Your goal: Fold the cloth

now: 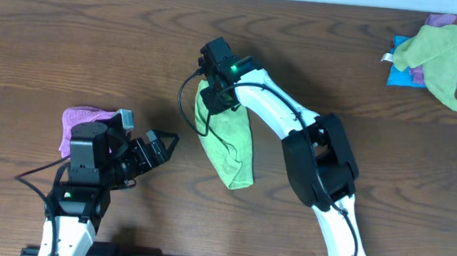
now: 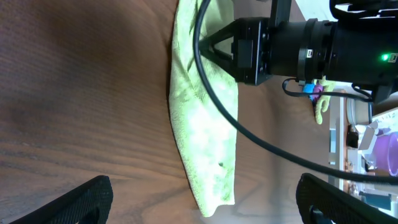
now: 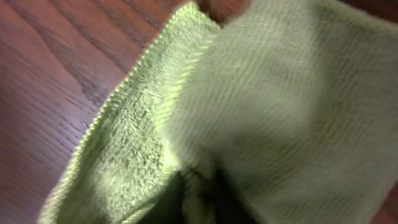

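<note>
Two pincers and three lots of cloth show on the surface point(image 1: 55, 41). Toward its near-left corner, one purple cloth point(image 1: 80, 119) lies partly under the left arm, whose left pincer point(image 1: 160, 145) gapes wide, holding nothing. Mid-surface lies one green cloth point(image 1: 231, 149), its far end pinched in the closed right pincer point(image 1: 213, 90). At the far-right corner sits one heap of cloths point(image 1: 434, 54), green over purple and blue.

Lit evenly from above, with soft shadow just beside the green cloth point(image 1: 231, 145). Blurred badly across it in the right wrist view; dimmed on the surface point(image 2: 74, 93) left of it in the left wrist view.
</note>
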`<state>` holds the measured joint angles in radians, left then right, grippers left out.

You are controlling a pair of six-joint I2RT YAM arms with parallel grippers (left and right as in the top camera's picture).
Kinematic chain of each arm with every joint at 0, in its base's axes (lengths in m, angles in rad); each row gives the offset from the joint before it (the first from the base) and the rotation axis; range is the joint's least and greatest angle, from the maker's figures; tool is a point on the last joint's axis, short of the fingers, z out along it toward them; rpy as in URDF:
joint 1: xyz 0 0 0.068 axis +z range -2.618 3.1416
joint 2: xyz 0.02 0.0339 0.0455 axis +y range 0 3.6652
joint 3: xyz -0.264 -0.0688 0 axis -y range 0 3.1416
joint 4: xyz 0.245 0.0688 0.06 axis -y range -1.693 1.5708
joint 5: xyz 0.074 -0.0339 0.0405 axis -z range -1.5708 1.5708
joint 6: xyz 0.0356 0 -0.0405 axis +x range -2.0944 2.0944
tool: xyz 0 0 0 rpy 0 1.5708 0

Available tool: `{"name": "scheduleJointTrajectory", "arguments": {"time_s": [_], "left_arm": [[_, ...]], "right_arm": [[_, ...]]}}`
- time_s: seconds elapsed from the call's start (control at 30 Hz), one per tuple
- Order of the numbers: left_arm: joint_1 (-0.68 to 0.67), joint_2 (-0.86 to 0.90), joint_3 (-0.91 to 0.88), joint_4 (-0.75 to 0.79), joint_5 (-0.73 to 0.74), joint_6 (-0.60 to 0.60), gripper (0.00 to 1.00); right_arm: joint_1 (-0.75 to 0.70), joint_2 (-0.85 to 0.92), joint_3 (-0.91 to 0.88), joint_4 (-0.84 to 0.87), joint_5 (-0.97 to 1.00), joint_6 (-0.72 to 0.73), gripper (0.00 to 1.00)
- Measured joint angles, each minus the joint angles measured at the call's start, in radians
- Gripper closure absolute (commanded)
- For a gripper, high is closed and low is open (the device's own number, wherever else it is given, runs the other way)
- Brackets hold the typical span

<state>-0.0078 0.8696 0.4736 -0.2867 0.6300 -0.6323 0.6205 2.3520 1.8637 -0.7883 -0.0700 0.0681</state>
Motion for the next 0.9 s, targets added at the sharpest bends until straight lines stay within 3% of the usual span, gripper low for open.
{"name": "scheduleJointTrajectory", "arguments": {"time_s": [0.27, 0.5, 0.9], "left_arm": [[0.000, 0.000, 0.000, 0.000, 0.000, 0.000, 0.04], [0.000, 0.000, 0.000, 0.000, -0.006, 0.000, 0.05], [0.000, 0.000, 0.000, 0.000, -0.043, 0.000, 0.05]], "right_arm": [[0.000, 0.017, 0.063, -0.072, 0.002, 0.003, 0.99], [-0.009, 0.027, 0.285, -0.209, 0.064, 0.003, 0.99], [-0.126, 0.027, 0.312, -0.356, 0.086, 0.003, 0.99]]}}
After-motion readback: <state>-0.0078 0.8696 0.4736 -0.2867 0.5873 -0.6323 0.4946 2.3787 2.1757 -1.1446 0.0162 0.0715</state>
